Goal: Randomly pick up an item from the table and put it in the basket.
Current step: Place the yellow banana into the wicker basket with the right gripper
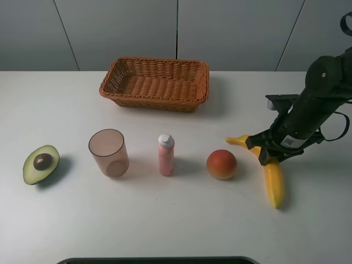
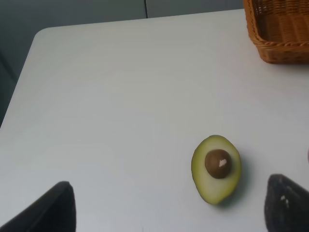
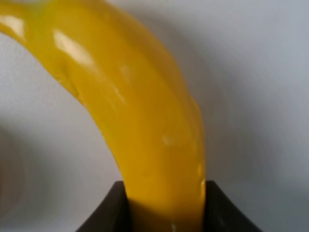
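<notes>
Now | right jaws pinch banana (image 1: pixel 274 184) mid-body, 3 o'clock on bench (image 1: pixel 165 220) | likely light, stiff, slick-skinned — bruisable | basket (image 1: pixel 155 82) at 12 | left jaws spread, empty

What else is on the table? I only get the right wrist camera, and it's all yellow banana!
Observer: In the high view, a round red-orange fruit sits just left of the banana.
Operator: Where's the basket?
Observer: The basket is at the back of the table, with nothing in it.
Operator: What's the other arm doing?
Observer: The left gripper is open and holding nothing; a halved avocado lies ahead of it.
</notes>
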